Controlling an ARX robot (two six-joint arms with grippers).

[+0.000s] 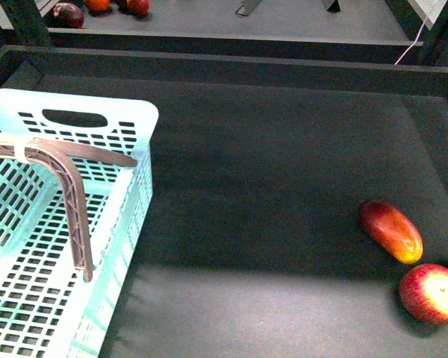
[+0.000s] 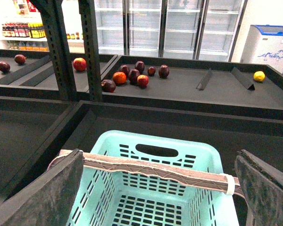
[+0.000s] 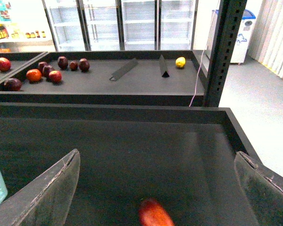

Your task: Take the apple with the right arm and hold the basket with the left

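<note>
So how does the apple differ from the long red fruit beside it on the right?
Shape: the apple is round; the long fruit is an elongated oval lying diagonally. Colour: the apple has a pale pinkish-yellow patch; the long fruit turns yellow at its nearer end. Place: the apple lies nearer the robot and further right. Both are mostly red and rest on the dark table.

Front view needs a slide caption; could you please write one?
Mint basket at left, apple beside an elongated red-yellow fruit at right on dark shelf.
</note>
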